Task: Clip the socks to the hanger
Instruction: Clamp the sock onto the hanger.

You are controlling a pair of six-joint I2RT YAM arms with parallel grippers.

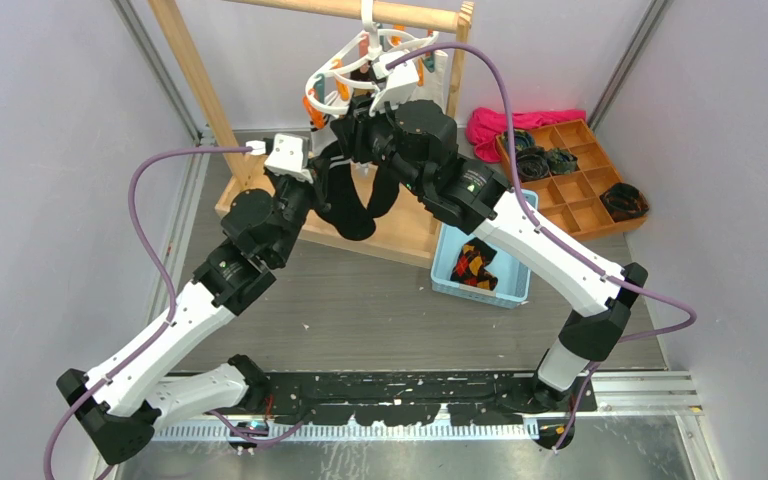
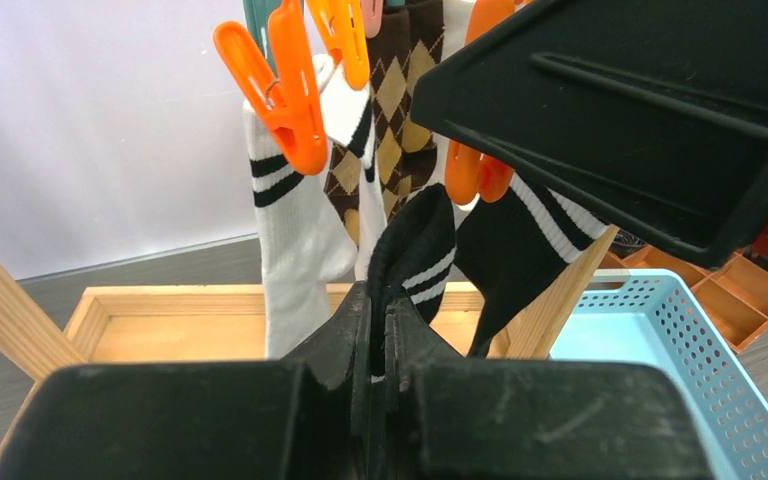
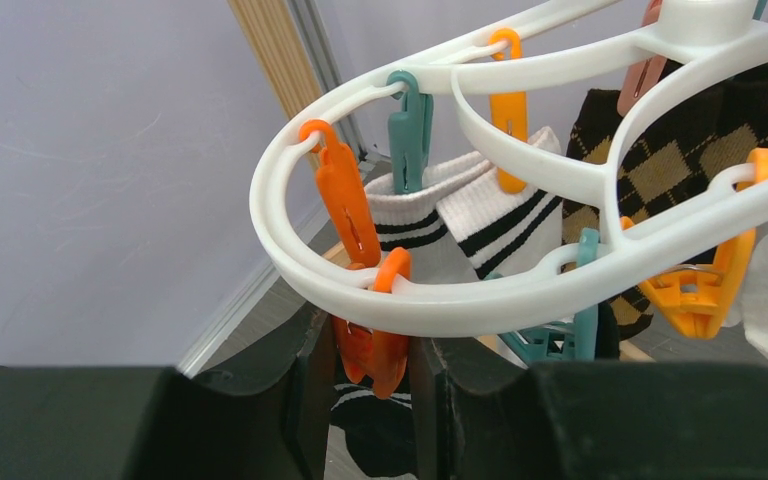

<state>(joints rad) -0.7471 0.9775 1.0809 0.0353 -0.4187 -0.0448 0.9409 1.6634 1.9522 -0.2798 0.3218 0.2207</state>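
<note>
Closest in, the left pincer (image 2: 380,300) is clenched on the striped cuff of a black sock (image 2: 418,245). The fabric is pinched flat between its two dark fingers and rises from their tips. Just right of that pincer hangs a second black sock (image 2: 520,235) with its own white stripes. Its upper end goes behind the black bulk of the right arm (image 2: 640,100), so I cannot tell whether it is clipped. Above and to the left of the left pincer a white sock (image 2: 295,230) with black bands hangs from an orange peg (image 2: 280,85), and a brown argyle sock (image 2: 400,95) hangs straight above the fingers. A wooden base frame (image 2: 180,305) lies behind the pincer and a blue basket (image 2: 660,350) lies off to its right.

At the right wrist, the right pincer (image 3: 370,338) grasps an orange clip (image 3: 375,350), one finger pressed against each side of it. The white ring of the hanger (image 3: 290,250) crosses just above those fingertips, and the clip dangles from it. Beneath the clip, down between the fingers, some black striped fabric (image 3: 375,430) shows; I cannot say which sock it belongs to. Beyond the right pincer a teal clip (image 3: 410,120) and more striped white socks hang from the far side of the ring.

From overhead, both pincers meet under the hanger, the left one lower than the right, with the black socks drooping below them.
</note>
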